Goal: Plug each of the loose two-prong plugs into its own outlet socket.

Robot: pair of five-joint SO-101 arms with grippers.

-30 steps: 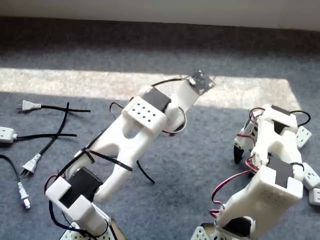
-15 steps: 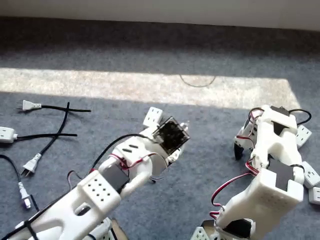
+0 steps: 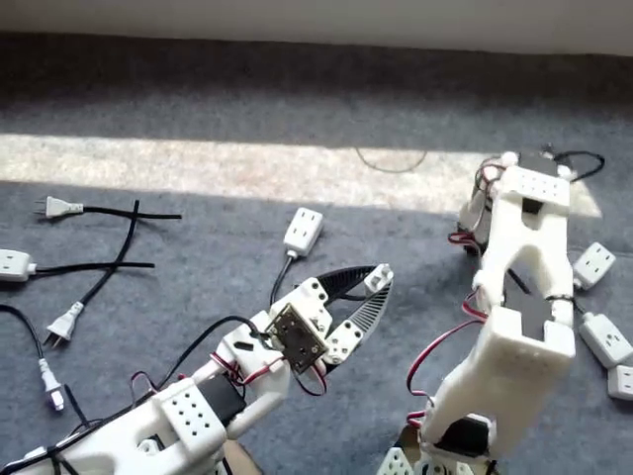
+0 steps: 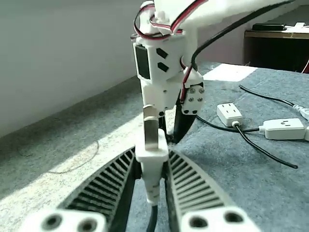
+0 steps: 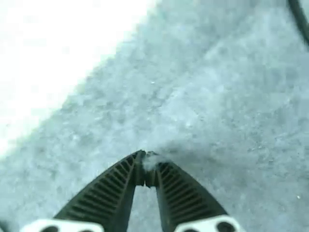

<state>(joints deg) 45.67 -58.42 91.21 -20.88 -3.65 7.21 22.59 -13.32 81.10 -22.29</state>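
My left gripper (image 4: 151, 162) is shut on a white two-prong plug (image 4: 151, 142) that stands prongs-up between the ribbed fingers (image 4: 189, 181). In the high view this gripper (image 3: 377, 289) hovers near the carpet's middle and points right, with the plug (image 3: 381, 276) at its tips. A white outlet socket (image 3: 303, 230) with a black cord lies just beyond it. My right gripper (image 5: 145, 169) is shut with nothing in it, over bare grey carpet. The right arm (image 3: 522, 267) stretches toward the sunlit strip. More loose plugs (image 3: 54, 208) (image 3: 61, 327) lie at the far left.
Several white outlet sockets (image 3: 593, 265) (image 3: 605, 339) lie by the right arm, and another (image 3: 12, 265) sits at the left edge. Black cords (image 3: 119, 247) cross the left carpet. The left wrist view shows the right arm (image 4: 164, 72) close ahead and two sockets (image 4: 229, 113) (image 4: 285, 129).
The left arm drew back toward the near edge, uncovering the middle socket, and now points right with the plug. The right arm lifted and stretched farther toward the sunlit strip.
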